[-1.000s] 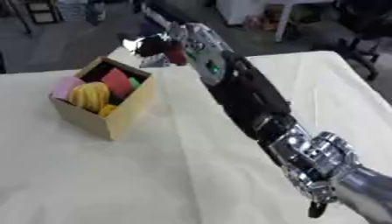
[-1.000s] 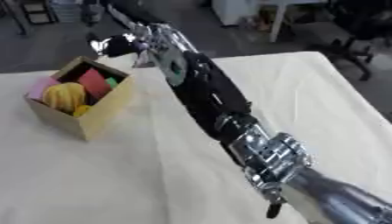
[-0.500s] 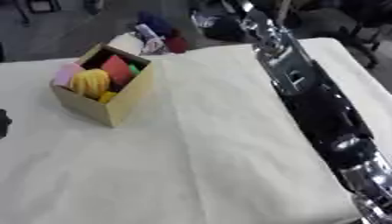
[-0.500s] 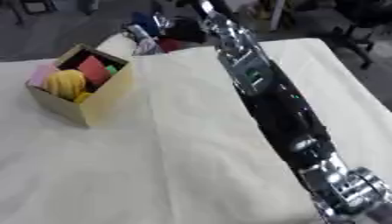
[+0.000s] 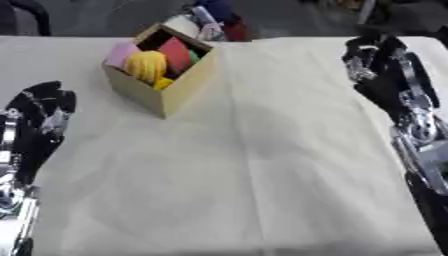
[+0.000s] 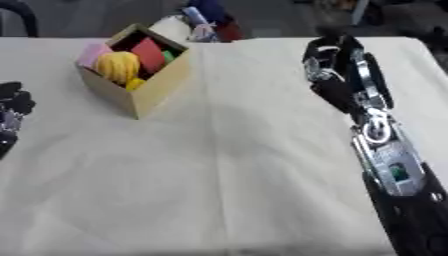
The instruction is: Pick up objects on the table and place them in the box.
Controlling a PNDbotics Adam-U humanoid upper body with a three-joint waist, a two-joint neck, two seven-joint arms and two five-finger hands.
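1. Over the right side of the table (image 6: 227,165), the right hand (image 6: 331,70) is hanging with its fingers curled inward and holding nothing that I can see.
2. Well to the left of this hand and a little farther from the robot, the box (image 5: 166,87) is standing on the cloth, open at the top, with a yellow object (image 5: 146,65), a pink one (image 5: 120,52) and a red one (image 5: 177,51) lying inside it.
3. At the left edge, the left hand (image 5: 39,117) is showing near the box's side; I cannot tell how its fingers are set.
4. Between the two hands, no loose object is lying on the cloth, so I judge that the placing step is finishing.
5. Beyond the box, some small things (image 5: 210,22) are lying past the far edge of the table, too blurred to name.
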